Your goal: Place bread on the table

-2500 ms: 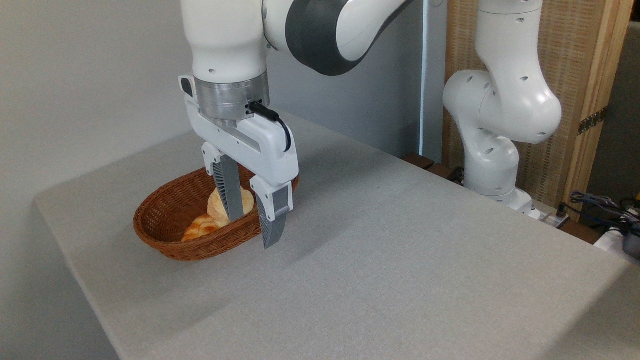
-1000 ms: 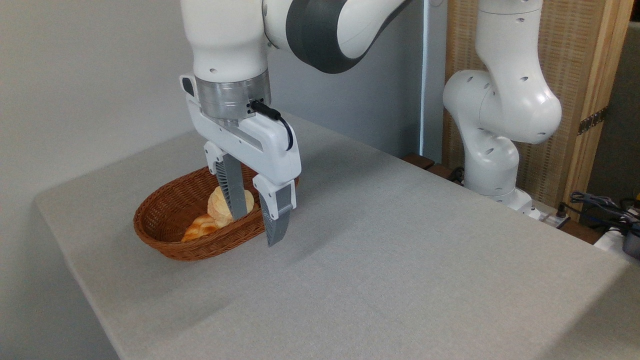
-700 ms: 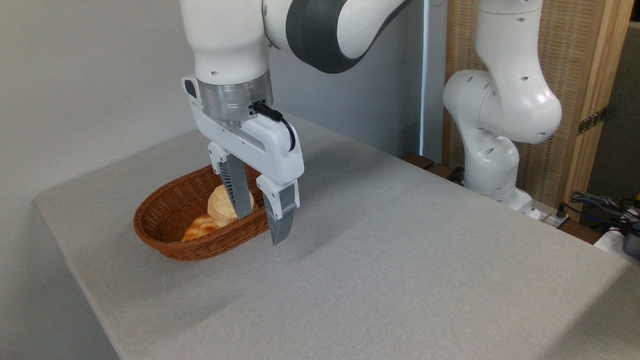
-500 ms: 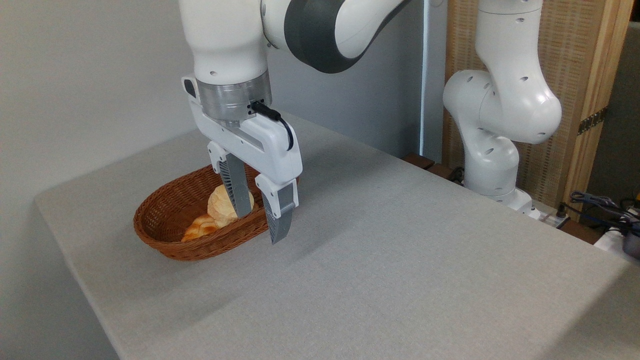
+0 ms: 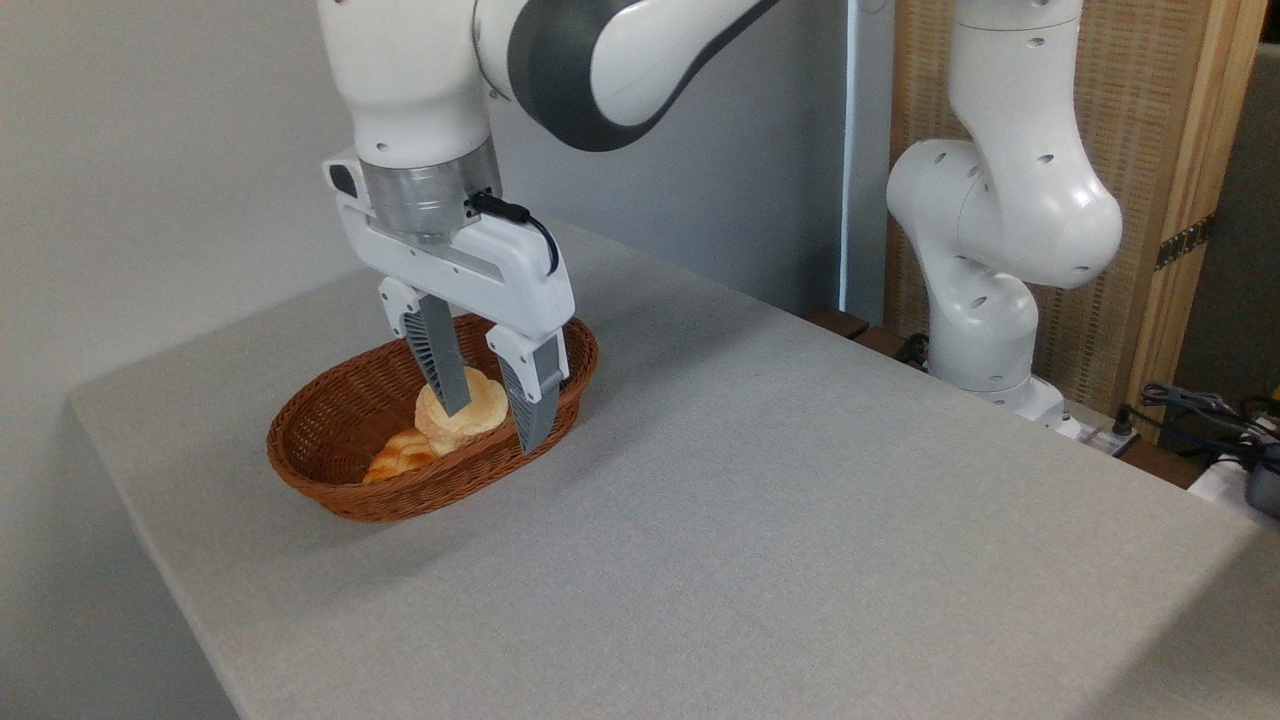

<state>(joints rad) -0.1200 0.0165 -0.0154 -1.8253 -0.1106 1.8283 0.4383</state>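
A: Start with the big things. What fills the scene?

B: The table (image 5: 760,500), a wide light grey top with a rounded corner at the left. The white arm (image 5: 1000,210) rises from its base at the table's far right edge and bends over toward the left end.

A: And at that left end?

B: A brown oval wicker basket (image 5: 340,480) stands on the table. Two breads lie inside it: the pale cream roll, the bread (image 5: 478,408), toward the right half of the basket, and a darker orange-brown toasted piece (image 5: 400,455) just beside it on the lower left, touching it or nearly so.

A: Where is the gripper against the roll?

B: The gripper (image 5: 490,428) points straight down over the basket's right half. Its two grey fingers stand wide apart. The left finger (image 5: 440,365) crosses in front of the roll's left part; the right finger (image 5: 530,400) hangs by the roll's right side, its tip reaching the basket's near rim in the picture.

A: So it has the roll?

B: No, the fingers are open and grasp nothing. Whether a tip touches the roll, I cannot tell.
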